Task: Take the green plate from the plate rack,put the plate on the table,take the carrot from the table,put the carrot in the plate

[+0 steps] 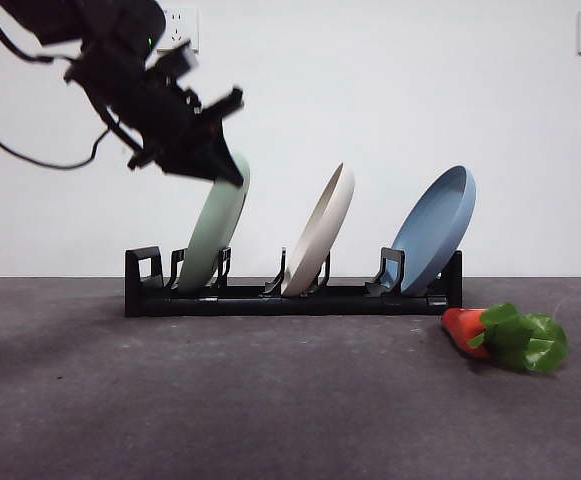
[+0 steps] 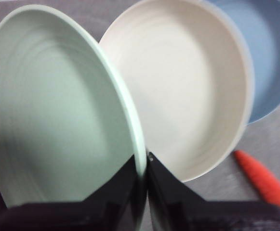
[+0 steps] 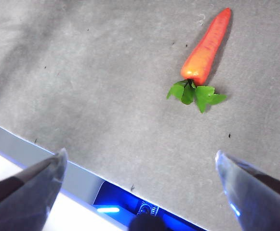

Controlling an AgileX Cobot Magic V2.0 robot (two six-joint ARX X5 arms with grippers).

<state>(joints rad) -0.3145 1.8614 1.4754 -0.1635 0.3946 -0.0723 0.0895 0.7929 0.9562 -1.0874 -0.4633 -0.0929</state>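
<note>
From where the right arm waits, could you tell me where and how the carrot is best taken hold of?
Grip the carrot across its thick orange body, just short of the leafy top, coming straight down from above. It lies flat on the table, apart from the plate rack, so both flanks are free. The leaves look too floppy to grip. The right end effector is already open.

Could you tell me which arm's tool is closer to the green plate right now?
Left. The left tool grips the green plate at its upper rim; the right tool hangs open, away above bare table near the carrot.
</note>
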